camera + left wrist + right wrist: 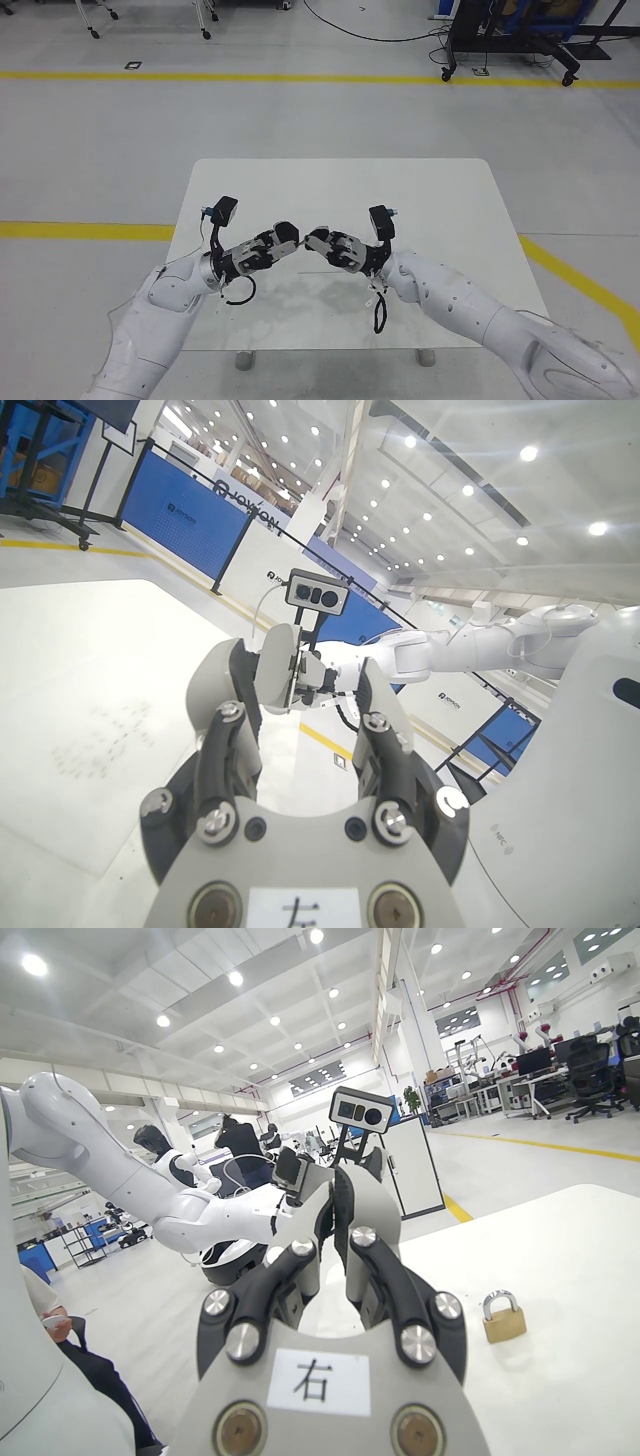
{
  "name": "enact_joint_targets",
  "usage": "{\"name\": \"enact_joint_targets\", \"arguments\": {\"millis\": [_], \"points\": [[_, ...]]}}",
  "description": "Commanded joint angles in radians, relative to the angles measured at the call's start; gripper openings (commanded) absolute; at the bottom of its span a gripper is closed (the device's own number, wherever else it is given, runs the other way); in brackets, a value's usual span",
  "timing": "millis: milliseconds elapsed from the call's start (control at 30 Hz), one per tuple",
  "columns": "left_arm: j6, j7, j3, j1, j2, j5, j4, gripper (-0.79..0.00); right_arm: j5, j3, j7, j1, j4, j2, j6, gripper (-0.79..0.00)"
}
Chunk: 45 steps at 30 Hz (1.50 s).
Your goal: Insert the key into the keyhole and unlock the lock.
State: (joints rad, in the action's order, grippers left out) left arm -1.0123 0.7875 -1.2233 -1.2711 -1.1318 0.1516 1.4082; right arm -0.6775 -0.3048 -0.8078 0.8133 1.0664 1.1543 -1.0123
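Over the middle of the tabletop point(440, 200) you've got both arms meeting nose to nose, the left tool point(289, 233) and the right tool point(313, 238) tip to tip and held up off the surface. From the left wrist camera, the left tool is spread wide, and its fingers point(242, 682) sit on either side of the right tool's tips. One of them is just beside the nearest tip, but you can't really tell if it's actually touching. The right tool is squeezed closed, with its ribbed pads point(345, 1208) pressed together all the way up as seen from its own wrist camera. In the left wrist view there's a thin dark sliver point(295, 677) sandwiched at those closed tips. Whether that's the key or just the edge of the pads, you can't tell from these shots, so don't take it as confirmed. The lock point(504, 1320) is a small brass padlock standing upright on the tabletop, silver shackle on top and looking seated in the body. It's sitting by itself, lower than the right tool and clear of it, with nothing touching it. Both tools point at each other roughly level, each wrist camera looking straight at the other arm's camera.
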Motion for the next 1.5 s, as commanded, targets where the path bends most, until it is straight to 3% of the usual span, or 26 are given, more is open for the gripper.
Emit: {"name": "enact_joint_targets", "arguments": {"millis": [0,367,400,500,533,800,833,867,1000,1100,1467], "points": [[0.0,0.01,-0.001,0.003,-0.001,-0.005,-0.006,-0.486,0.011,0.012,0.0,-0.008,-0.004,-0.001,0.0,-0.785],[0.0,0.02,0.009,0.009,-0.005,-0.051,-0.005,-0.52,0.044,0.047,0.0,-0.029,-0.011,-0.002,0.0,-0.785],[0.0,0.019,0.009,0.009,-0.005,-0.055,-0.005,-0.539,0.045,0.049,0.0,-0.03,-0.011,-0.002,0.0,-0.785],[0.0,0.015,0.008,0.009,-0.006,-0.068,-0.005,-0.748,0.047,0.054,0.0,-0.032,-0.012,-0.001,0.0,-0.785],[0.0,0.012,0.008,0.008,-0.006,-0.072,-0.004,-0.785,0.047,0.055,0.0,-0.033,-0.012,-0.001,0.0,-0.785],[0.0,-0.03,0.008,0.008,-0.007,-0.113,-0.012,-0.785,0.056,0.065,0.0,-0.038,-0.018,0.001,0.0,-0.785],[0.0,-0.035,0.01,0.008,-0.007,-0.116,-0.013,-0.785,0.058,0.065,0.0,-0.038,-0.018,0.001,0.0,-0.468],[0.0,-0.039,0.01,0.008,-0.007,-0.121,-0.014,-0.785,0.057,0.064,0.0,-0.038,-0.019,0.001,0.0,0.0],[0.0,-0.11,-0.016,0.008,-0.006,-0.127,-0.04,-0.785,0.059,0.062,0.0,-0.039,-0.019,0.001,0.0,0.0],[0.0,-0.226,-0.056,-0.002,-0.009,-0.101,-0.091,-0.785,0.059,0.062,0.0,-0.039,-0.019,0.001,0.0,0.0],[0.006,-0.228,-0.057,-0.002,-0.009,-0.105,-0.09,-0.785,0.059,0.062,0.0,-0.039,-0.019,0.001,0.0,0.0]]}}
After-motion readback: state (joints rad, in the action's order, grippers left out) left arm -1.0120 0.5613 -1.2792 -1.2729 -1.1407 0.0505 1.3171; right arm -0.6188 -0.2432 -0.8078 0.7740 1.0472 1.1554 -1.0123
